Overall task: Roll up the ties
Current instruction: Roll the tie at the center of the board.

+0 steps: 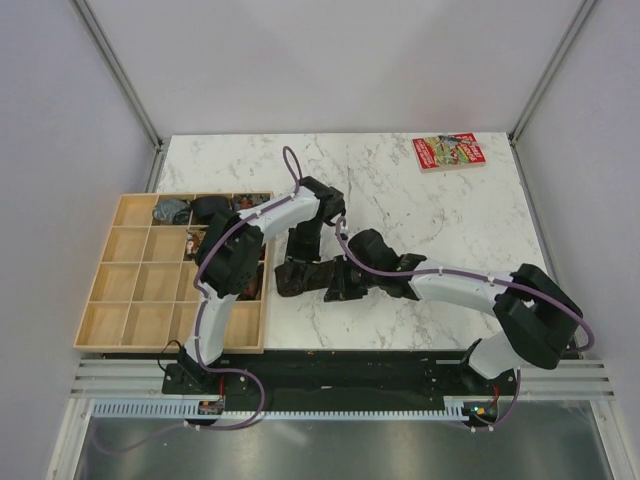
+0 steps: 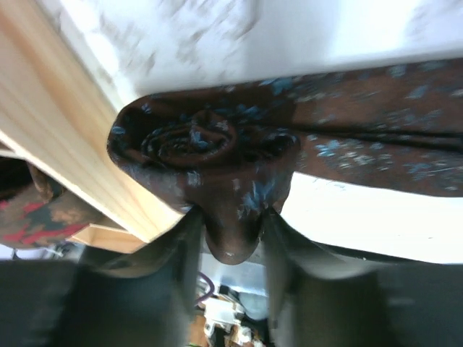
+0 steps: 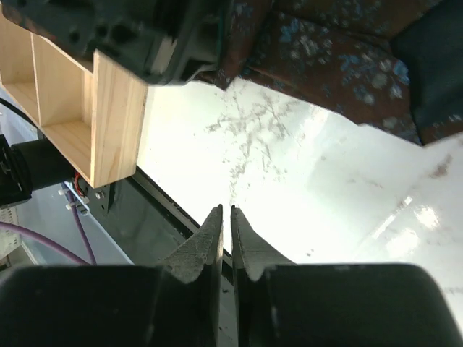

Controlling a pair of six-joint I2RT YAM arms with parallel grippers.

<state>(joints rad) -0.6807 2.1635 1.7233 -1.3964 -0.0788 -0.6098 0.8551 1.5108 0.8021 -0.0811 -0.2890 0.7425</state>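
From above, a wooden compartment tray (image 1: 130, 300) at the tabletop's (image 1: 400, 190) left edge holds dark rolled ties (image 1: 210, 208) in far cells.

Left wrist: the left pincer (image 2: 233, 220) is clamped on the dark brown patterned fabric tie (image 2: 217, 155), partly rolled, just beside the tray.

Right wrist: the right pincer (image 3: 225, 235) is nearly together, empty.

You see two arms with white shells and black joints. A thin purple cable (image 1: 205, 300) runs along each arm. Each black base (image 1: 205, 378) sits on a black plate. The fingers (image 3: 197, 249) are dark and ridged.
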